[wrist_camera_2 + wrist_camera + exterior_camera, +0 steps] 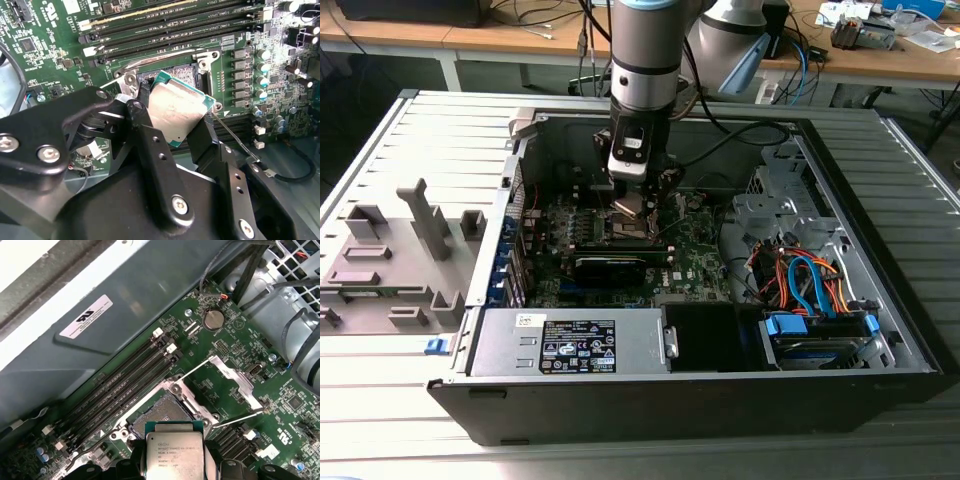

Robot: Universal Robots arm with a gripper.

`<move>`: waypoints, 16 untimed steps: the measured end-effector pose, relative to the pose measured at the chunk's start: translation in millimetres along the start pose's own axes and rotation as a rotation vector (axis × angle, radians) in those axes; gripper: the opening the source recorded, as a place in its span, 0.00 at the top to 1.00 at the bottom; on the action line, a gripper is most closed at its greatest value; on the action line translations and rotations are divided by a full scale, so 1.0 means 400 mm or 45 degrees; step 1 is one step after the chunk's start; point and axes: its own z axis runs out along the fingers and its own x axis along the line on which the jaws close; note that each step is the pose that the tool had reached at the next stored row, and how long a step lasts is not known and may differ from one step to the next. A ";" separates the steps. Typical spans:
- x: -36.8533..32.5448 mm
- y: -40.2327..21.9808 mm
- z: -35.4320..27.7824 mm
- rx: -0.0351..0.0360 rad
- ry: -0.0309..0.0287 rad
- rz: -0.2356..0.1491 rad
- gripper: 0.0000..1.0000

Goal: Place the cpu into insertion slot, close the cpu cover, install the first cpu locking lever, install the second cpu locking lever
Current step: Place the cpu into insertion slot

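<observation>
My gripper [173, 116] is shut on the cpu [176, 111], a silver-topped chip with a green edge, clamped between two black fingers [146, 131]. The cpu [174, 455] hangs tilted just above the insertion slot [159, 416], whose dark centre is uncovered. The cpu cover [234, 384] is swung open and stands tilted up off the board beside the slot. Two thin wire locking levers [196, 368] stand released along the cover's sides. In the exterior view the gripper [628, 205] hovers over the slot [623, 230] inside the open computer case.
Long black memory slots [125, 385] run next to the socket. A grey power supply box [570, 343] sits at the case front, with a drive cage and bundled cables [810, 285] on the exterior view's right. A grey fixture block [390, 260] stands outside the case.
</observation>
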 end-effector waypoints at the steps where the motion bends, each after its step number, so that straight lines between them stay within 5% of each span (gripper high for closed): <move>1: 0.000 0.000 0.000 0.0005 -0.0003 0.005 0.45; 16: 0.000 0.000 0.006 0.0094 -0.0072 0.078 0.45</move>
